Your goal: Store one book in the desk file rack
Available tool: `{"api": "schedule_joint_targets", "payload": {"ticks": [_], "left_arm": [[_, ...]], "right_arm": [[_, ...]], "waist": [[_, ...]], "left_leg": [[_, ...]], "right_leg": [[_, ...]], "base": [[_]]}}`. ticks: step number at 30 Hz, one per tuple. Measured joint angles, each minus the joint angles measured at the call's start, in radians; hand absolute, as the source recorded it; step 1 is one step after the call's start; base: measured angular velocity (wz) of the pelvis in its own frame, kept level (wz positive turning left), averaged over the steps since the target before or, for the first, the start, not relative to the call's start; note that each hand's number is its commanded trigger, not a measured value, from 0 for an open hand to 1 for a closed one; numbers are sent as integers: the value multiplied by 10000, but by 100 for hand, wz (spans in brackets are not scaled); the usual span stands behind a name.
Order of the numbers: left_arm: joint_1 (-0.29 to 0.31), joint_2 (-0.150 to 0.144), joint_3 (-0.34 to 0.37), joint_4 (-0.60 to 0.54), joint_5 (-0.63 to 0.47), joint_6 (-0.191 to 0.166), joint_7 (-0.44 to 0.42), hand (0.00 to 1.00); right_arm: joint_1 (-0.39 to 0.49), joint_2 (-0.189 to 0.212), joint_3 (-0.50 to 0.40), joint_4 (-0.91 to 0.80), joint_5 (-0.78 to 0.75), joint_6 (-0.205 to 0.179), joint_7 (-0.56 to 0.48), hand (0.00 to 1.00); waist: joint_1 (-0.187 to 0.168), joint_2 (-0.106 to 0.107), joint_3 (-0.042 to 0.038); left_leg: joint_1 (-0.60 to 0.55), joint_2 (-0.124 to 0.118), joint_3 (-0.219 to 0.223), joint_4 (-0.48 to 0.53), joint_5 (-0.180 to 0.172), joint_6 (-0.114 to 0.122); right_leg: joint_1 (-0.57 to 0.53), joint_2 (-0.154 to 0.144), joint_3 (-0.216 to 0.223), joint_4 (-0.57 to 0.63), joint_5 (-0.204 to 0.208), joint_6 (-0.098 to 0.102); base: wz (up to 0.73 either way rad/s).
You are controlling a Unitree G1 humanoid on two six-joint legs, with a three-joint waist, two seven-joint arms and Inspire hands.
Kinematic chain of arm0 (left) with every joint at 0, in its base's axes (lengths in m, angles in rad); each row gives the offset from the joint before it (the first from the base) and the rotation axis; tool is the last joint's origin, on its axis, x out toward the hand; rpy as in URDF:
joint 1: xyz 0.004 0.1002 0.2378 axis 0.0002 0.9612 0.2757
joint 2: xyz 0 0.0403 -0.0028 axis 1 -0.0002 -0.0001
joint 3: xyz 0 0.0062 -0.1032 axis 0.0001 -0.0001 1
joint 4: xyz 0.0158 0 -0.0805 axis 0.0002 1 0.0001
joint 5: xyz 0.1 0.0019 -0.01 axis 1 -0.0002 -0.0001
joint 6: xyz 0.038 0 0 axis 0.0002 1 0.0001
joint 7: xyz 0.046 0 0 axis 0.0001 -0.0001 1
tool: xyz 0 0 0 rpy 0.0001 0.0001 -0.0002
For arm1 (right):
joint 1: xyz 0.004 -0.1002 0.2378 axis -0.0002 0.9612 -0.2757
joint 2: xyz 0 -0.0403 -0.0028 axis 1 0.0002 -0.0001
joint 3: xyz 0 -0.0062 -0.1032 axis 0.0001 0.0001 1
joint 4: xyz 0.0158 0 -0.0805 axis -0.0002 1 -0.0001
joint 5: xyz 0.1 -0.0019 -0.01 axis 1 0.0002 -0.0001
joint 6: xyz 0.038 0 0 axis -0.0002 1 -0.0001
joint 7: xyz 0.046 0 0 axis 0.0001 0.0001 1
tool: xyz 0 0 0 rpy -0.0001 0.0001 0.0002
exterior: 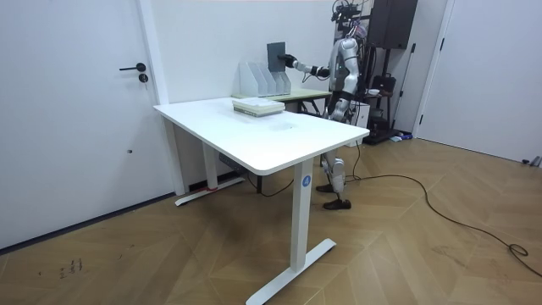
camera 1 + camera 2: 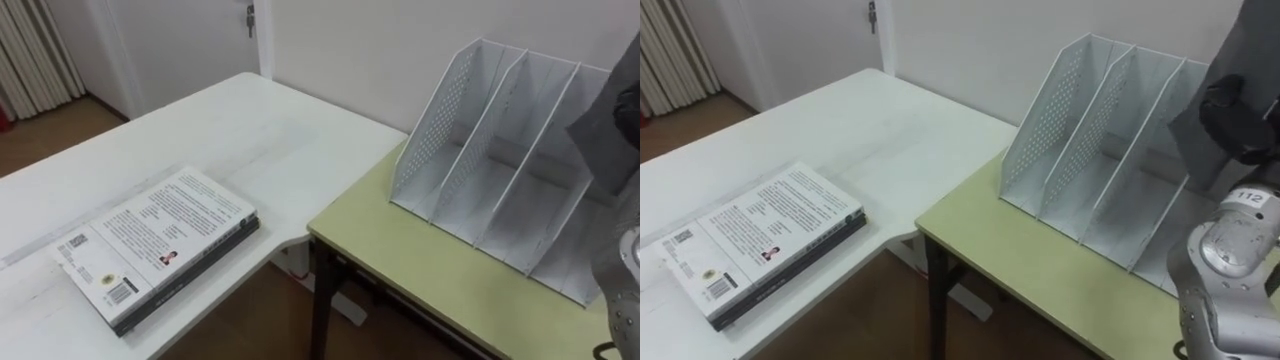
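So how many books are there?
3: a stack of two on the white table, one grey book in the right hand at the file rack; others may be hidden.

A large white desk (image 2: 250, 130) stands on white legs with flat feet (image 1: 298, 212) on a wooden herringbone floor (image 1: 406, 229). Touching its far corner is a lower table with a pale green top (image 2: 430, 270) and a dark leg (image 2: 320, 300), set against the white wall (image 2: 350, 50). A white door (image 1: 76, 102) with a dark handle (image 1: 133, 68) is on the room view's left, another pale door (image 1: 491, 68) on its right. A tall dark cabinet (image 1: 394, 24) stands in the corner, and a pale pleated curtain (image 2: 35, 50) hangs far from it.
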Motion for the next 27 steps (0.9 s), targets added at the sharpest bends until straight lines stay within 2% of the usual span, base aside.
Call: {"api": "schedule_joint_targets", "payload": {"ticks": [10, 15, 27], "left_arm": [[-164, -1, 7, -16, 1, 10, -18, 0], [-163, 7, 34, -16, 1, 84, -20, 0], [-163, 10, 34, -16, 0, 86, -19, 0]], "right_arm": [[-1, -1, 12, 0, -2, 5, 732, 0], [-1, -1, 13, 0, -8, 15, 922, 0], [-1, -1, 12, -1, -10, 15, 1116, 0]], "waist": [[205, -90, 10], [224, -156, 4], [214, -161, 4]], "left_leg": [[1, 8, -11, -18, 0, 0], [-2, 6, -13, -16, 0, 0], [4, 6, -13, -10, 0, 0]], "right_leg": [[2, 10, 14, -7, 0, 0], [5, 4, 0, -9, 0, 0], [10, 3, 3, -8, 0, 0]], "base": [[0], [0], [0]]}}
